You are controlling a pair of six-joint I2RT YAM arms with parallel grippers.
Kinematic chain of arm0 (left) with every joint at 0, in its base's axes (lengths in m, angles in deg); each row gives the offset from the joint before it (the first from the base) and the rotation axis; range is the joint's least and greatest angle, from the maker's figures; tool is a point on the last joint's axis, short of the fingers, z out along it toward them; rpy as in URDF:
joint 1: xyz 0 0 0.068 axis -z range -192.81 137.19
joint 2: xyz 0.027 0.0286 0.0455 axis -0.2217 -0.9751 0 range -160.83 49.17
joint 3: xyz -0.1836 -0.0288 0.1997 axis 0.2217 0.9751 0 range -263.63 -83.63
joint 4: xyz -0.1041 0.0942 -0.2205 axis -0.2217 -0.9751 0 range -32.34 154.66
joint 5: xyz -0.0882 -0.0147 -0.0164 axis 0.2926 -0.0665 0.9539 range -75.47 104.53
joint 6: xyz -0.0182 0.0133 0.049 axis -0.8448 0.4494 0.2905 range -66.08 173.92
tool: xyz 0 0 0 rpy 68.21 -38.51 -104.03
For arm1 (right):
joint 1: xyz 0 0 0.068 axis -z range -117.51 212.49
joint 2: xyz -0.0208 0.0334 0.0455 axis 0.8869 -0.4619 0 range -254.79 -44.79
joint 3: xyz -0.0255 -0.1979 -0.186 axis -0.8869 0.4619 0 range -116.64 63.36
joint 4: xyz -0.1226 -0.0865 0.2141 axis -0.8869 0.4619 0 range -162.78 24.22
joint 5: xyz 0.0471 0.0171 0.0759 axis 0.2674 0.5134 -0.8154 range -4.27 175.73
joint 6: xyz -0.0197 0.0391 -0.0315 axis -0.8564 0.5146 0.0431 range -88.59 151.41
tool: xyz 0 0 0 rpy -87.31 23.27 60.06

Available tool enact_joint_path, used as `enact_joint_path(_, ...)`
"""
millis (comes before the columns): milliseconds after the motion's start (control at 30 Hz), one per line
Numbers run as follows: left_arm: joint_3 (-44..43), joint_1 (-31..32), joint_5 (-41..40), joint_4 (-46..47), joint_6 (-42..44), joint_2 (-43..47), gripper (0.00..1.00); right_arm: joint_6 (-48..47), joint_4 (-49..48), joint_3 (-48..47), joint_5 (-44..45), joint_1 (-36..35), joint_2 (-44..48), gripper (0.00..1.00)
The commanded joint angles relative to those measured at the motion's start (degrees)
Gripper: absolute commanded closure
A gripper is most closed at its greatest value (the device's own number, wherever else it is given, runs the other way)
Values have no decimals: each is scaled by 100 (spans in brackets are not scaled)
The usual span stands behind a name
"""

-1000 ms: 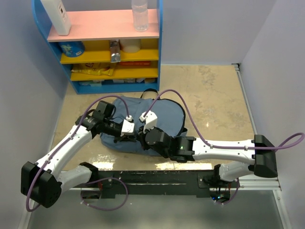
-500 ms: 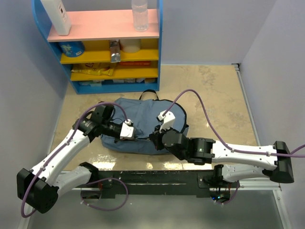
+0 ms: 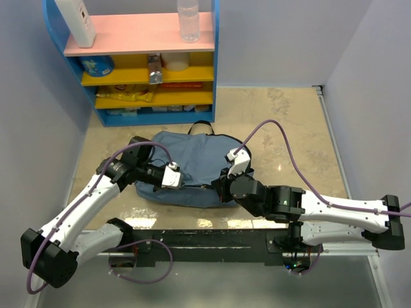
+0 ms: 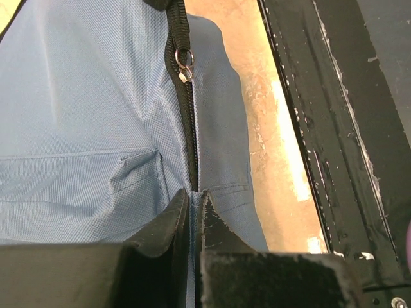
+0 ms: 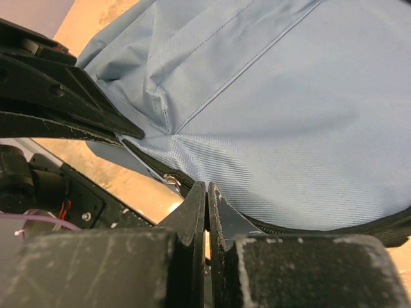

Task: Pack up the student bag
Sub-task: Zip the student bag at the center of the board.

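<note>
Top external shows us the student bag lying flat by the middle of the desk's near edge. Its long axis runs parallel to that edge, its carry loop points at the far edge, and its zipper side faces the near edge. We judge this suits the arms, since both can reach the opening. The left jaws are clenched on the zipper seam, likely anchoring the fabric. The right jaws are clenched too, tips at the zipper just beside its pull; we cannot tell whether they pinch anything. A shelf stands at the far-left corner.
</note>
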Motion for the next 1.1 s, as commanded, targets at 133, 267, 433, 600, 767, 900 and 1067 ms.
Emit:
enact_joint_path(133, -128, -165, -1376, -1251, 223, 188, 100, -812, 664, -767, 1592, 160, 109, 100)
enact_joint_path(267, -207, -174, -1262, -1260, 153, 285, 98, -980, -13, -582, 1328, 160, 74, 100)
enact_joint_path(433, -470, -173, -1103, -1480, 144, 197, 40, -1444, -1356, -617, 811, 160, -478, 100)
enact_joint_path(600, -760, -173, -955, -1410, -31, 311, 6, -1981, -2114, -1117, 651, 169, -1182, 100)
enact_joint_path(767, -1402, -165, -453, -1226, -418, 49, 0, -2070, -2352, -1233, 432, 169, -1333, 100)
enact_joint_path(900, -1674, -173, -461, -743, -682, -233, 0, -1493, -1836, -865, 422, 178, -956, 60)
enact_joint_path(1067, -2087, -42, -391, -1058, -357, -864, 0, -498, -1044, -117, 730, 169, 300, 31)
